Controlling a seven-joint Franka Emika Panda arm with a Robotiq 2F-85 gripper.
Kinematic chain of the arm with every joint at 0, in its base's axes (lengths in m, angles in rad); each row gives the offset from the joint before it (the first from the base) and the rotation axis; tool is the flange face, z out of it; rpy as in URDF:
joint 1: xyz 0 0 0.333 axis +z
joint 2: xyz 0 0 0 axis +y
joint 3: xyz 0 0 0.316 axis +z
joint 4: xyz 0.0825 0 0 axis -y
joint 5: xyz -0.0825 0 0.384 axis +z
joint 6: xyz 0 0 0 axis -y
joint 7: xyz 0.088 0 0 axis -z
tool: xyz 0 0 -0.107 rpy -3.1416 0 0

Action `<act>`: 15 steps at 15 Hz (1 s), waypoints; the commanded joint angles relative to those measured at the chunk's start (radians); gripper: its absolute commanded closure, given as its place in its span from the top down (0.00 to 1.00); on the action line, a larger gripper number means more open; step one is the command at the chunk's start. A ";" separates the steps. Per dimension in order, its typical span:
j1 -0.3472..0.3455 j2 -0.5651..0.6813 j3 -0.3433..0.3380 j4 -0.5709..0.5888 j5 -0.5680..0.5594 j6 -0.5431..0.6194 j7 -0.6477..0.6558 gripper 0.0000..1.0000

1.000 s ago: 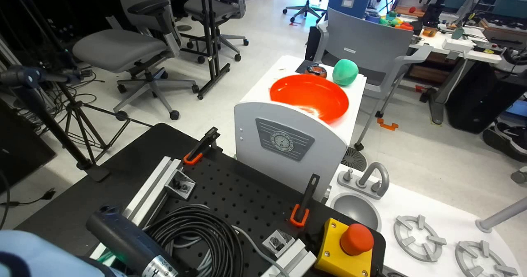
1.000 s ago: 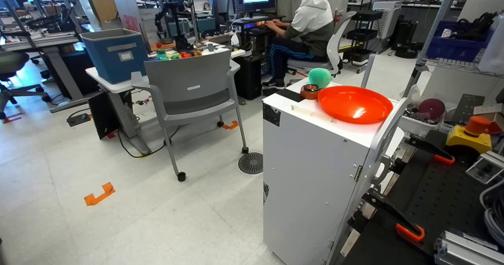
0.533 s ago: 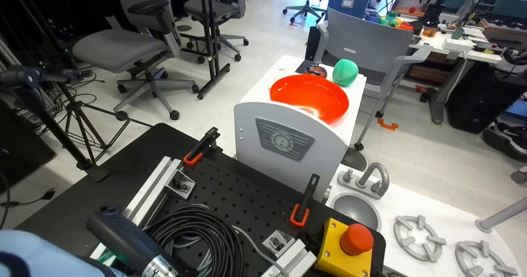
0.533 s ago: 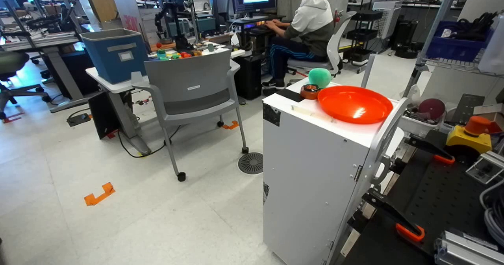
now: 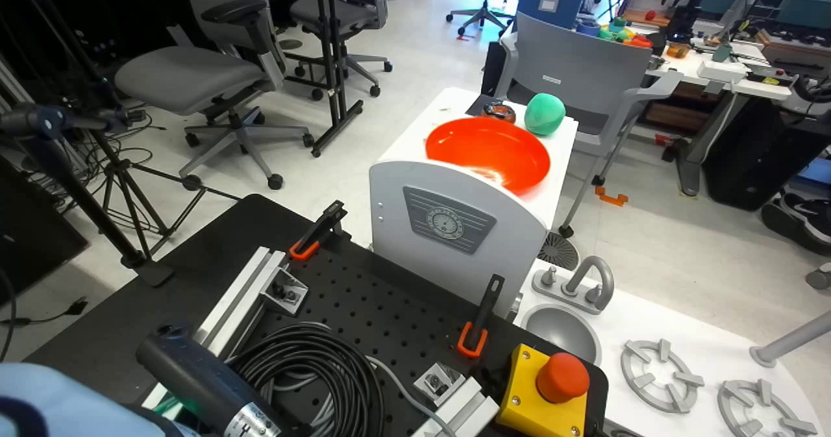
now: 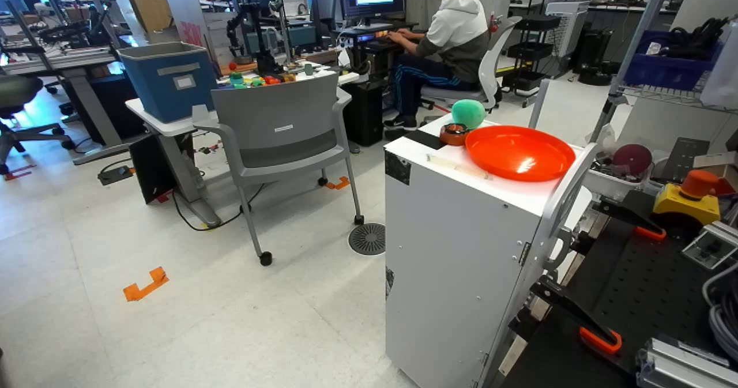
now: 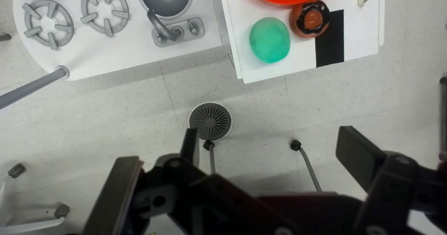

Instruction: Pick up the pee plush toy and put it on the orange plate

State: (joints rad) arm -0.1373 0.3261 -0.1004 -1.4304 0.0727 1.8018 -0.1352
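Pale floor shows between the widely parted jaws.

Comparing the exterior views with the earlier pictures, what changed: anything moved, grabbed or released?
Both exterior views look unchanged: nothing visibly moved, taken hold of or let go. The green ball is still beside the orange plate, off it, and the brown ring-shaped thing stays put on the white cabinet too. The wrist view shows the gripper open; with no earlier wrist picture, its motion can't be judged.
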 commanded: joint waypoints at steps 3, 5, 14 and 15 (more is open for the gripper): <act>0.005 0.059 0.014 0.085 -0.020 -0.037 0.006 1.00; 0.008 0.069 0.014 0.096 -0.024 -0.039 0.009 1.00; 0.046 0.052 0.018 0.040 -0.112 -0.011 0.000 1.00; 0.051 0.052 0.020 0.037 -0.124 -0.012 -0.002 1.00</act>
State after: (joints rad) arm -0.0957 0.3801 -0.0929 -1.3872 -0.0101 1.7930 -0.1348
